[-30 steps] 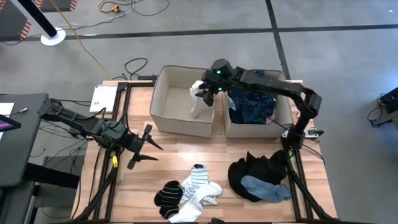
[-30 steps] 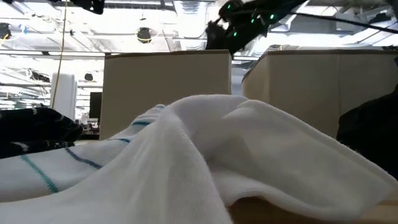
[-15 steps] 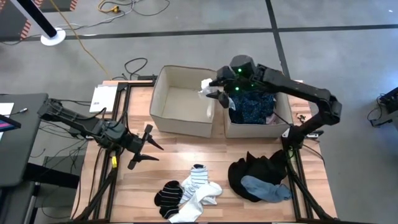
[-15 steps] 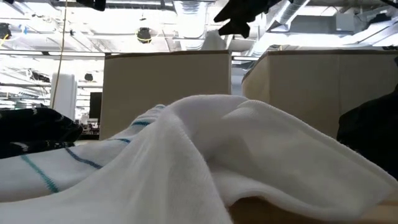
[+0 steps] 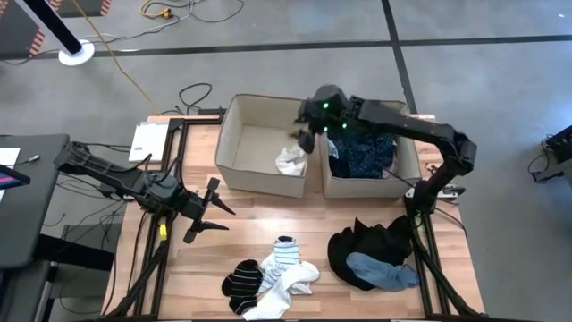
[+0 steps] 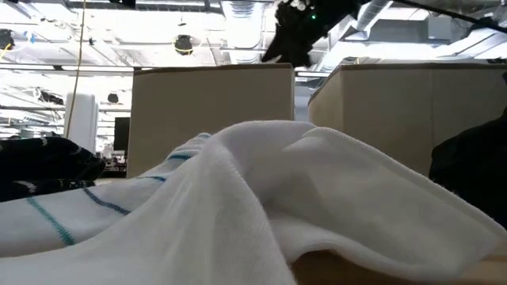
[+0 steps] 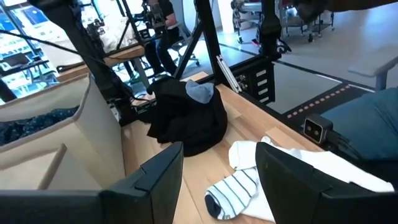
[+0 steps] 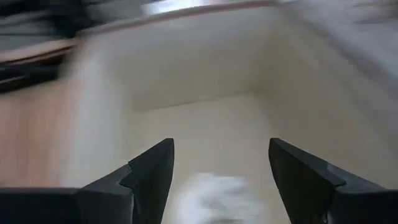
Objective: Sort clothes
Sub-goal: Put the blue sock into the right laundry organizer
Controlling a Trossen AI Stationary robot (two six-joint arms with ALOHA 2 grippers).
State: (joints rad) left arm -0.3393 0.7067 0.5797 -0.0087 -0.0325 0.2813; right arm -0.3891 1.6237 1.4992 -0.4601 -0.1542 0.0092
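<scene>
The right gripper point(image 5: 307, 140) is held above the left bin point(image 5: 234, 143), near the wall it shares with the right bin point(image 5: 408, 161), its jaws spread wide and empty. The white garment point(image 5: 290, 162) that hung from it a second ago has been released and now lies crumpled on that bin's floor, so one light piece can be judged as sorted. Both bins are square, beige and stiff-walled; the right one is filled with dark blue patterned cloth point(image 5: 362, 154). Nearer the table's front edge than the left bin, striped socks point(image 5: 268, 279) are piled, soft and ribbed, and beside them a limp black heap point(image 5: 366, 252) under a light blue piece point(image 5: 382, 271). Left of the bins, the left gripper point(image 5: 207, 211) is parked, partly open and empty.
</scene>
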